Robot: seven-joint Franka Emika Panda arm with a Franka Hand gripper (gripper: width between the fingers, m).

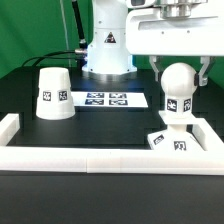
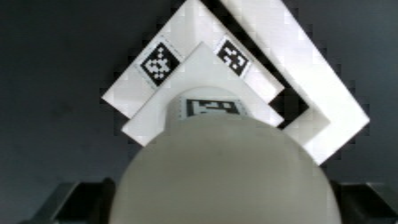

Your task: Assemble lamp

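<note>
The bulb [image 1: 178, 90] is gripped between the jaws of the gripper [image 1: 178, 72] and held upright on the base [image 1: 170, 140]; the shade [image 1: 53, 93] (well apart) is not yet fitted.

No legible text, brand or number. Black-and-white square tags only: on shade [image 1: 53, 93], bulb [image 1: 178, 96], base [image 1: 170, 140], marker board [image 1: 107, 99]; warning triangle on robot pedestal [image 1: 107, 50].

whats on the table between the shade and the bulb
The marker board lies flat between the shade and the bulb, which the gripper holds over the base; the exterior view shows this.
</note>
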